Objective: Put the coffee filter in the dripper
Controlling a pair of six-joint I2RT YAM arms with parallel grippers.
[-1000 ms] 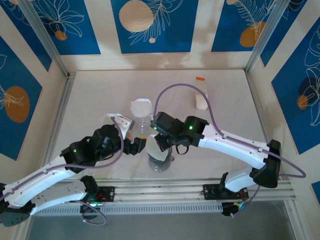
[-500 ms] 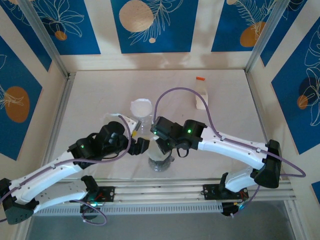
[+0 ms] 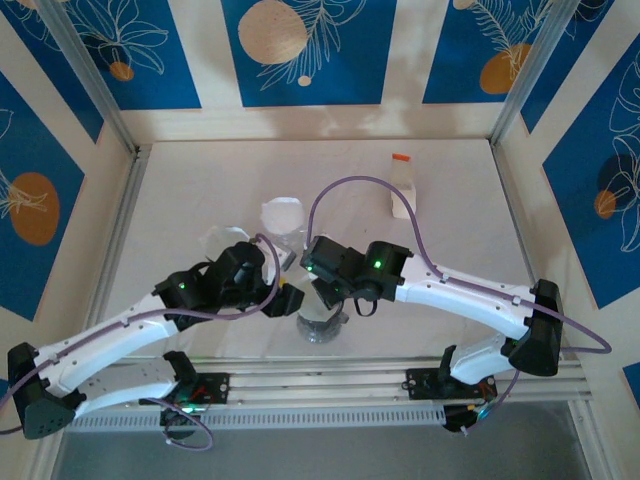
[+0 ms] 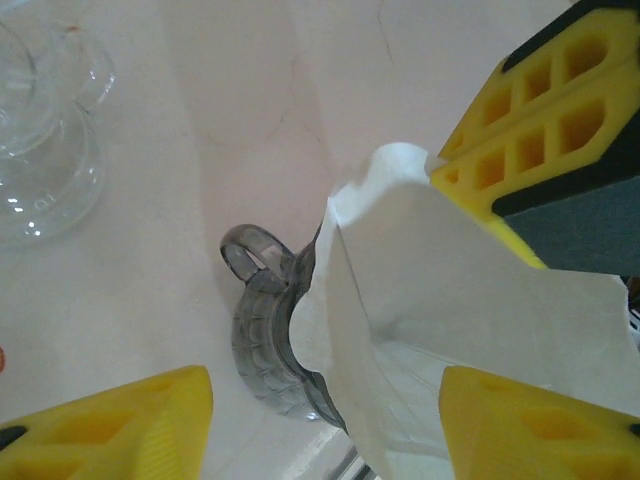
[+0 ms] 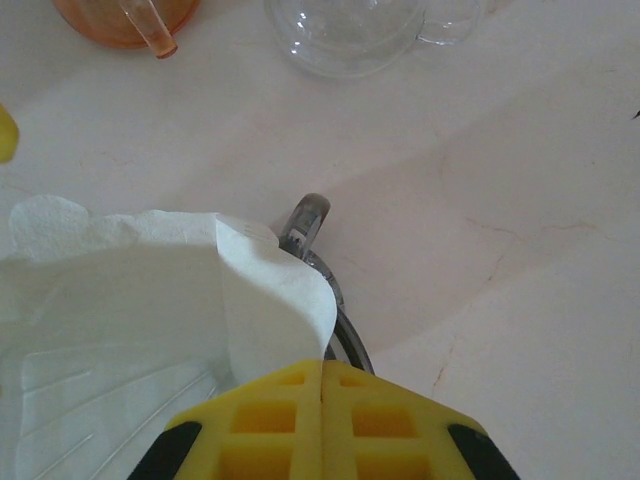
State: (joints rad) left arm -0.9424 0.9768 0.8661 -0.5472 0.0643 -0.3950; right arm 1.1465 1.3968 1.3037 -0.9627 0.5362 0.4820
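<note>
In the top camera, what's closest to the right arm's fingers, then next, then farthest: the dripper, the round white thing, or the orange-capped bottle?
1. Dripper: directly below the right arm's fingers, by the near edge.
2. Round white thing: farther back, slightly left.
3. Orange-capped bottle: farthest, back right.

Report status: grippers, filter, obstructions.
Right gripper pinched shut on coffee filter edge. Left gripper open, straddling filter. Filter partway in dripper, one side sticking up. Glass server set apart, not blocking.
</note>
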